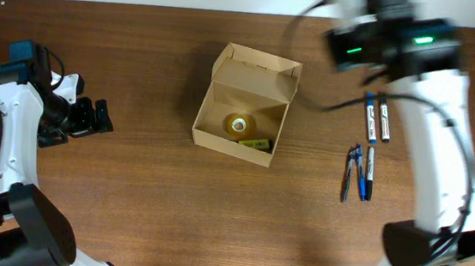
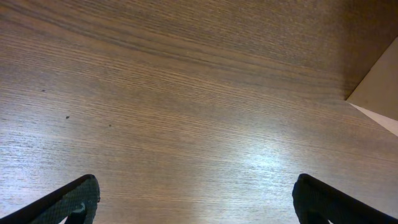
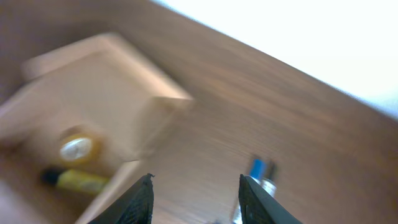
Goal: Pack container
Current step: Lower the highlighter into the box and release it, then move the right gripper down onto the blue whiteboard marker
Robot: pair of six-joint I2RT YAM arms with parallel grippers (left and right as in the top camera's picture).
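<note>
The container (image 1: 244, 108) is a tan cardboard box in the middle of the table, its flap lid open at the back. Inside lie a yellow roll (image 1: 239, 124) and a yellow marker (image 1: 256, 142). My right gripper (image 1: 353, 47) is raised above the table to the right of the box; in the blurred right wrist view its jaws (image 3: 196, 177) are open and empty, with the box (image 3: 93, 93) at the left and a blue-capped marker (image 3: 256, 168) ahead. My left gripper (image 1: 99, 117) is open and empty, low over bare wood (image 2: 196, 186), far left of the box.
Several markers lie to the right of the box: a blue one (image 1: 368, 119) and a black one (image 1: 385, 122) side by side, two more (image 1: 368, 173) and a small tool (image 1: 351, 173) below them. A box corner (image 2: 379, 87) shows at the right of the left wrist view.
</note>
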